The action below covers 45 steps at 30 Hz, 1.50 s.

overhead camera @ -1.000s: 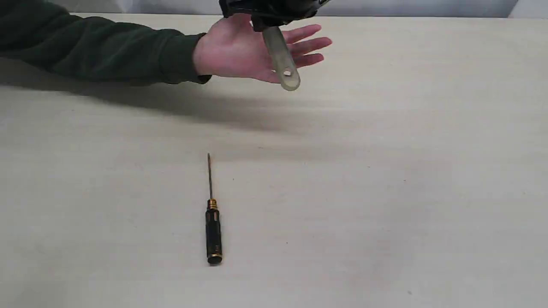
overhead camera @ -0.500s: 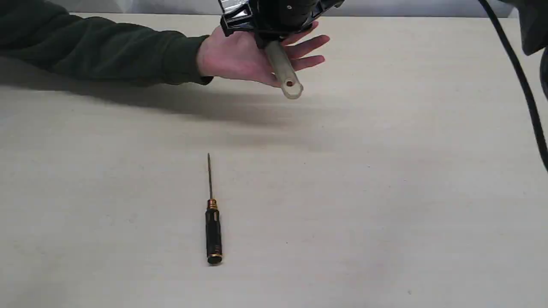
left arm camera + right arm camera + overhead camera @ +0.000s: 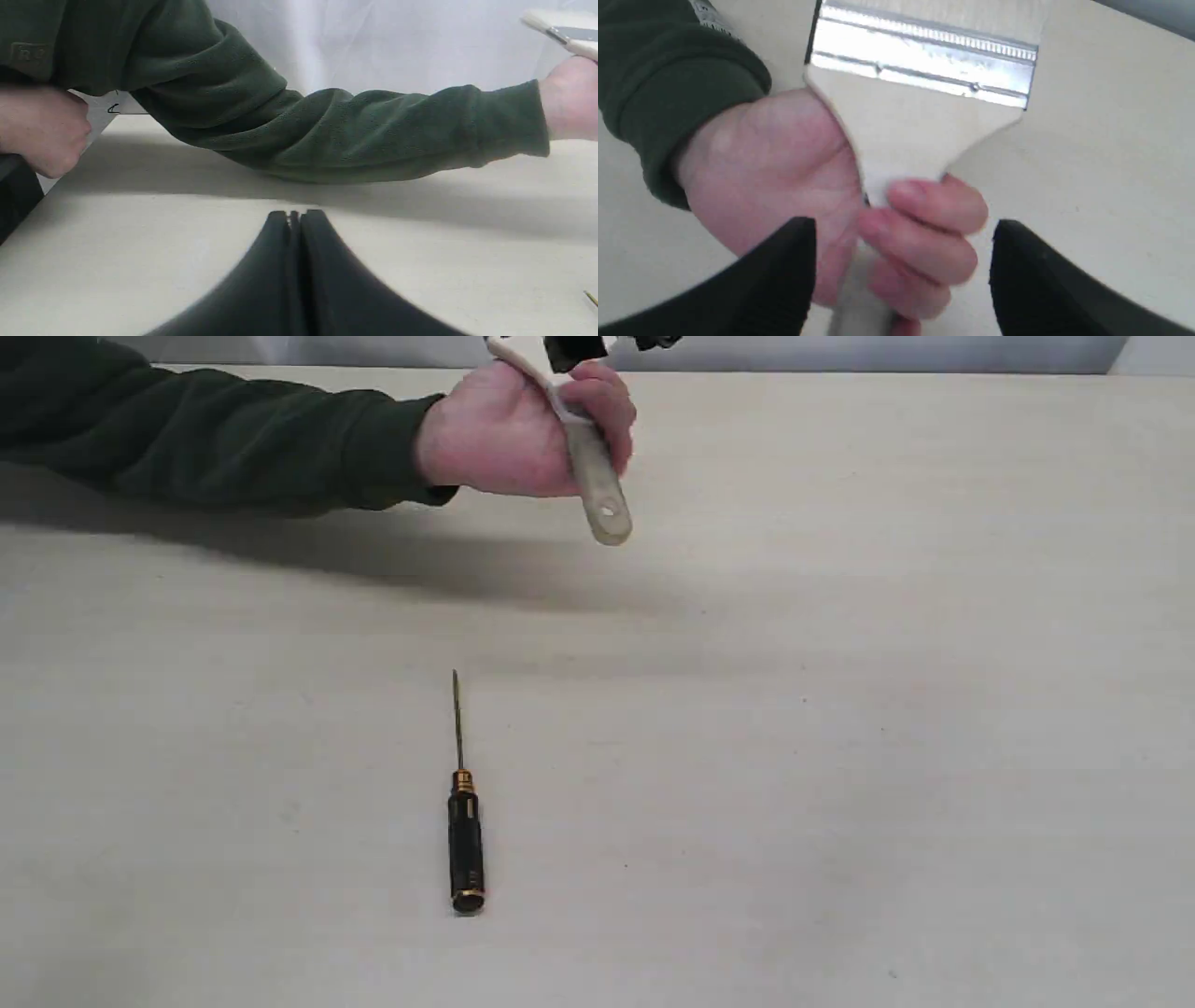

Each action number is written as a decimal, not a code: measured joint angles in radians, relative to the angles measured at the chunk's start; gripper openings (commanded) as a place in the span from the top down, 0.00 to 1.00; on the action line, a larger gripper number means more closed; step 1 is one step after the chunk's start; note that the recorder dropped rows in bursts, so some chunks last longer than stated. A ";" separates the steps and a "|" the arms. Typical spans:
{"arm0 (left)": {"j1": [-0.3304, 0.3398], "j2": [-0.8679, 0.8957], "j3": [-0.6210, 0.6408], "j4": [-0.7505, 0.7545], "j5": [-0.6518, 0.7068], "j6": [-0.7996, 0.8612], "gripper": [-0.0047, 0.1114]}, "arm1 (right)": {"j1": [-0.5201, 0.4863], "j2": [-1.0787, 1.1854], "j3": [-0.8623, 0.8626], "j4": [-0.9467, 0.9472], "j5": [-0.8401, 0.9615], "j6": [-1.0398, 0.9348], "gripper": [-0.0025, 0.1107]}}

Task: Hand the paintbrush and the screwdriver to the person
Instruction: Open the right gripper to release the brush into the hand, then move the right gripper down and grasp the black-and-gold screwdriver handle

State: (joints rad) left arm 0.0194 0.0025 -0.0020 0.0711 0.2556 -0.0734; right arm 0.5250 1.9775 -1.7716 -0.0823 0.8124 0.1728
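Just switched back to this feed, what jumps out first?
The person's hand, at the far side of the table, is closed around the paintbrush handle, with the right gripper open and not gripping it. The screwdriver lies alone on the table nearer the camera, shaft pointing away, untouched. The left gripper is shut and empty, well above the table.
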 measured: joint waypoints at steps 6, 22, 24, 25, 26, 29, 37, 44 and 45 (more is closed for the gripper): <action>0.000 0.000 0.000 0.000 0.000 0.000 0.96 | 0.000 -0.097 0.199 0.043 -0.066 -0.045 0.47; 0.000 0.000 0.000 0.000 0.000 0.000 0.96 | 0.002 -0.342 0.637 0.357 -0.235 -0.292 0.59; 0.000 0.000 0.000 0.000 0.000 0.000 0.96 | 0.013 -0.342 0.678 0.414 -0.261 -0.343 0.59; 0.000 0.000 0.000 0.000 0.000 0.000 0.96 | 0.019 -0.342 0.687 0.435 -0.265 -0.359 0.59; 0.000 0.000 0.000 0.000 0.000 0.000 0.96 | 0.038 -0.342 0.702 0.459 -0.273 -0.382 0.59; 0.000 0.000 0.000 0.000 0.000 0.000 0.96 | 0.093 -0.320 0.712 0.486 -0.285 -0.405 0.59; 0.000 0.000 0.000 0.000 0.000 0.000 0.96 | 0.178 -0.186 0.689 0.511 -0.324 -0.397 0.55; 0.000 0.000 0.000 0.000 0.000 0.000 0.96 | 0.220 -0.089 0.634 0.537 -0.310 -0.391 0.48; 0.000 0.000 0.000 0.000 0.000 0.000 0.96 | 0.221 -0.078 0.625 0.543 -0.302 -0.388 0.48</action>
State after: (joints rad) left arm 0.0194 0.0025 -0.0020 0.0711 0.2556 -0.0734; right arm 0.7464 1.8994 -1.1468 0.4609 0.5105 -0.2149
